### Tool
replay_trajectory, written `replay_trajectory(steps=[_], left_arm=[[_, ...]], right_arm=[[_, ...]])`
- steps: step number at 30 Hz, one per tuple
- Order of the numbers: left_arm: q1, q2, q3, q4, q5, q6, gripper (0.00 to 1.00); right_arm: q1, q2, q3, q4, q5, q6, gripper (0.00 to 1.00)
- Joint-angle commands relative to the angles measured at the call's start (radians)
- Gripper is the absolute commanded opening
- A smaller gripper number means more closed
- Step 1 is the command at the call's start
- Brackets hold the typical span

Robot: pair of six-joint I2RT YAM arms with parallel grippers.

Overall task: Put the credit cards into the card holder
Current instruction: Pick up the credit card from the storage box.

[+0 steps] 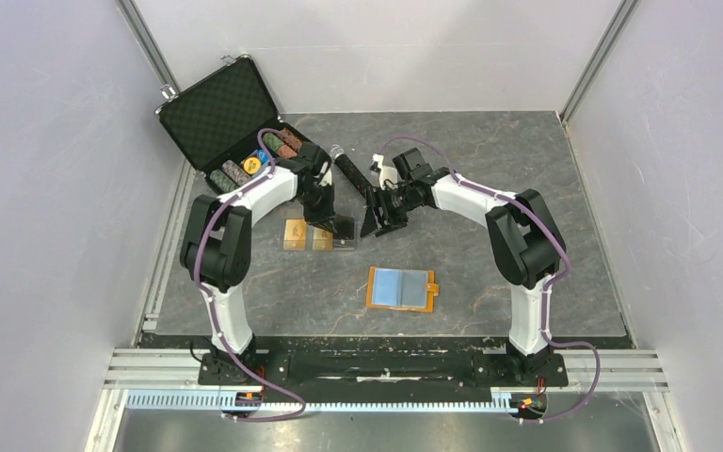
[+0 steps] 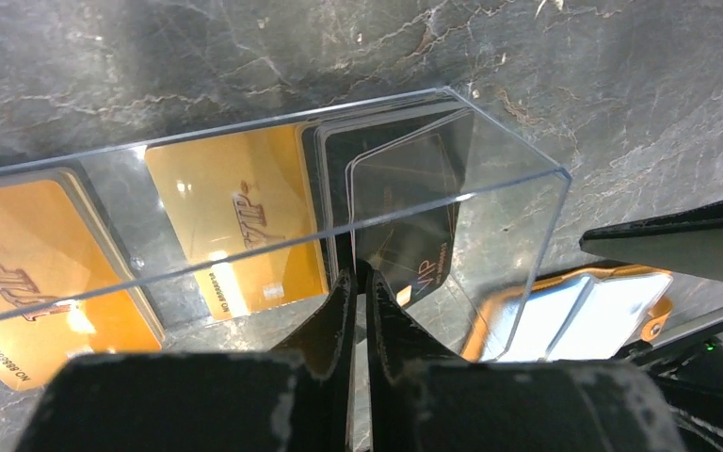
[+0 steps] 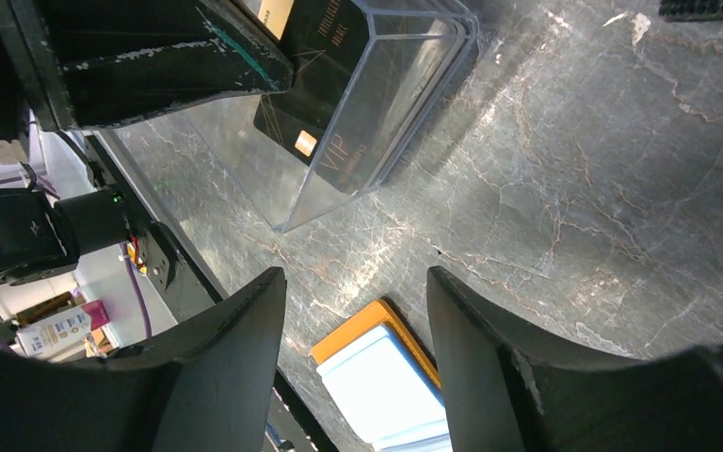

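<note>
A clear plastic box (image 2: 518,235) holds a stack of black credit cards. One black card (image 2: 409,207) is tilted up out of that stack, and my left gripper (image 2: 360,273) is shut on its near edge. Two gold credit cards (image 2: 235,217) (image 2: 28,254) lie flat in the box to the left of the black ones, as the top view also shows (image 1: 294,233). The card holder (image 1: 400,288) lies open on the table, orange outside and light blue inside. My right gripper (image 3: 356,282) hovers open with nothing in it, with the card holder (image 3: 377,377) below it. The tilted black card (image 3: 315,104) is just beyond it.
An open black foam-lined chip case (image 1: 221,118) stands at the back left with several coloured chip rolls. A black bar-shaped object (image 1: 351,174) lies between the two arms at the back. Metal frame posts and white walls bound the table on the left, right and back.
</note>
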State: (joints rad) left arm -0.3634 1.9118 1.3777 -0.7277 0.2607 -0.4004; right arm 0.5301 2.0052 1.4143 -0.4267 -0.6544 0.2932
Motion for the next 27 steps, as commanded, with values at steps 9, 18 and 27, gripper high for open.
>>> replay_trajectory(steps=[9, 18, 27], left_arm=[[-0.047, 0.105, 0.120, -0.138, -0.076, 0.126, 0.20], [-0.065, 0.098, 0.166, -0.148, -0.058, 0.129, 0.07], [-0.065, 0.073, 0.205, -0.146, -0.030, 0.108, 0.07]], right_arm=[[-0.003, -0.056, -0.004, 0.016, 0.004, -0.005, 0.60], [-0.002, -0.046, 0.001, 0.015, 0.001, -0.007, 0.60], [-0.006, -0.044, 0.001, 0.014, 0.002, -0.011, 0.60]])
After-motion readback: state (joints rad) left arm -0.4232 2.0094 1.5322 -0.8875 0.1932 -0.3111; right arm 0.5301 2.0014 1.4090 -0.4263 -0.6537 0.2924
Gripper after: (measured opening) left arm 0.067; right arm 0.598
